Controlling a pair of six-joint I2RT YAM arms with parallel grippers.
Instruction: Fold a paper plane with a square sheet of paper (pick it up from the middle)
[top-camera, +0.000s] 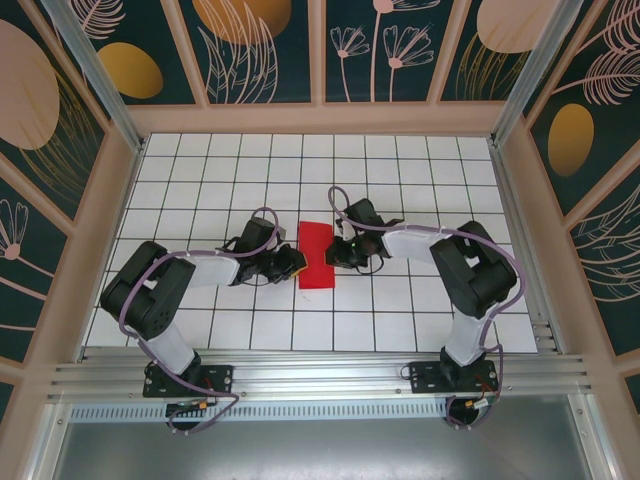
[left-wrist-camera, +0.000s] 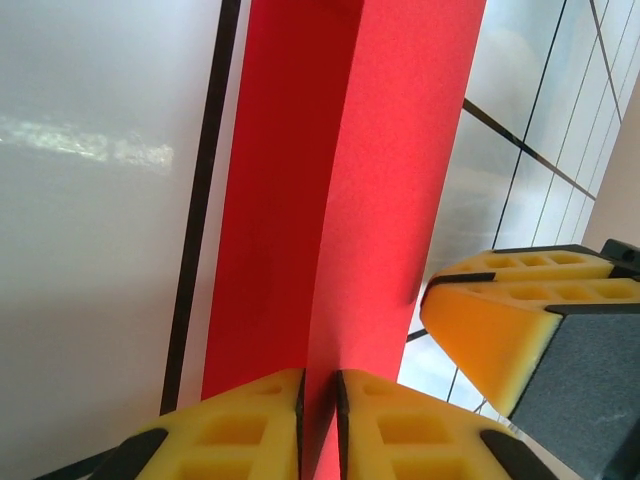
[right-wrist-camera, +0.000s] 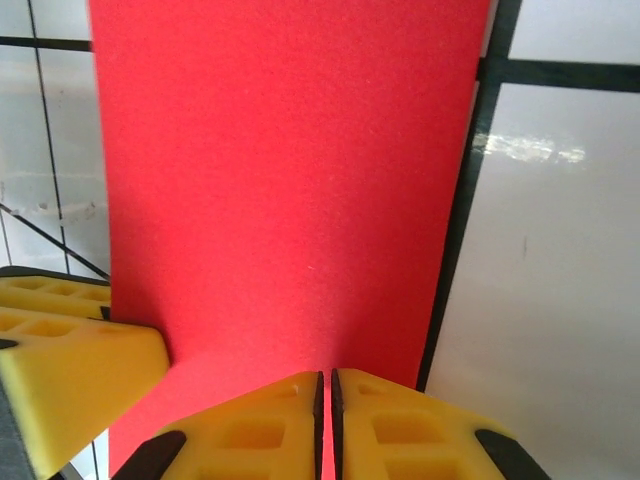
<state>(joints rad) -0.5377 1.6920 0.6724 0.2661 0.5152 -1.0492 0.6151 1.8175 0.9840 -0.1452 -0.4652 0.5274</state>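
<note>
The square sheet of paper (top-camera: 316, 255) is bright red and lies on the white grid table as a narrow strip, pinched in at its middle. In the left wrist view the sheet (left-wrist-camera: 360, 180) runs upward with a long crease down it. My left gripper (top-camera: 297, 262) is at its left edge, and its jaws (left-wrist-camera: 320, 380) are shut on the red paper at the crease. My right gripper (top-camera: 341, 250) is at the opposite edge, its jaws (right-wrist-camera: 325, 380) shut on the sheet (right-wrist-camera: 280, 180). Each wrist view shows the other gripper's yellow finger (left-wrist-camera: 500, 320) (right-wrist-camera: 70, 355) beside the paper.
The white tiled table (top-camera: 200, 180) is walled by wooden-framed patterned panels (top-camera: 260, 50) at the back and sides. An aluminium rail (top-camera: 320, 375) runs along the near edge, with both arm bases on it. Both arms reach inward towards the table's centre.
</note>
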